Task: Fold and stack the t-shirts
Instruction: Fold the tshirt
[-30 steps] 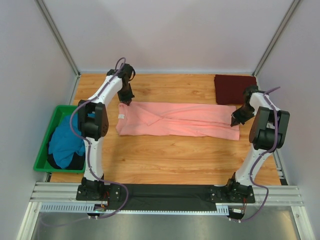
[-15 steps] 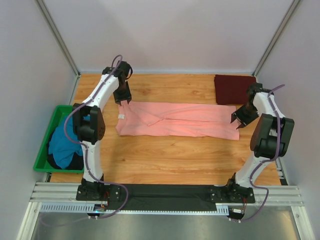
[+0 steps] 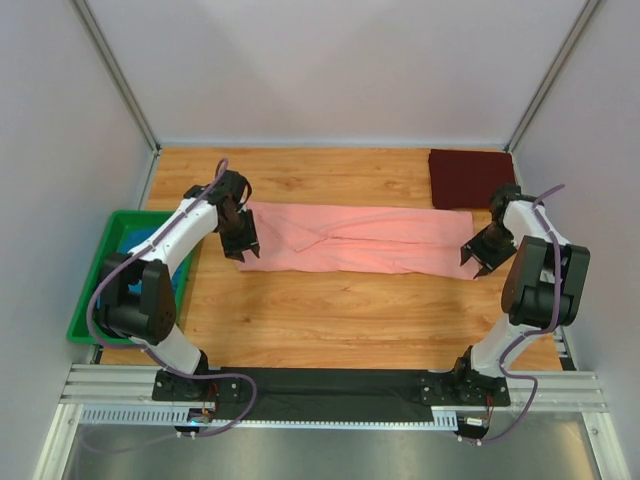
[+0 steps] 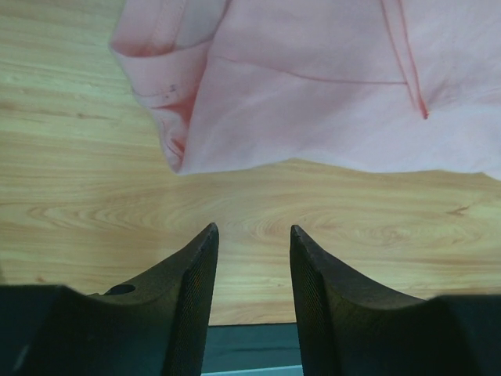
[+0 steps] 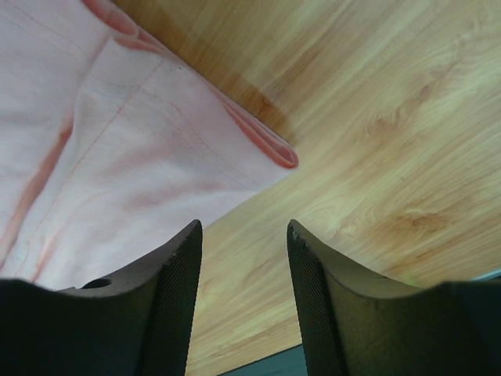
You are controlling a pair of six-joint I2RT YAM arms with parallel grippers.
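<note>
A salmon-pink t-shirt (image 3: 360,240) lies folded into a long strip across the middle of the wooden table. My left gripper (image 3: 245,248) hangs over its left end, open and empty; in the left wrist view the shirt's near left corner (image 4: 176,153) lies just beyond the gripper (image 4: 252,231). At the strip's right end my right gripper (image 3: 474,259) is open and empty too, with the shirt's corner (image 5: 270,145) just ahead of that gripper (image 5: 243,227). A dark maroon t-shirt (image 3: 468,177) lies folded at the back right. A teal-blue t-shirt (image 3: 130,285) is bunched in the green bin.
The green plastic bin (image 3: 85,300) stands on the table's left edge, beside the left arm. Grey walls close in the back and both sides. Bare wood (image 3: 340,320) stretches from the pink shirt to the near edge, where the arm bases are bolted.
Both grippers have opened and let go of the pink shirt. The left gripper moved from the far left corner to the near left end. The right gripper shifted slightly nearer.
</note>
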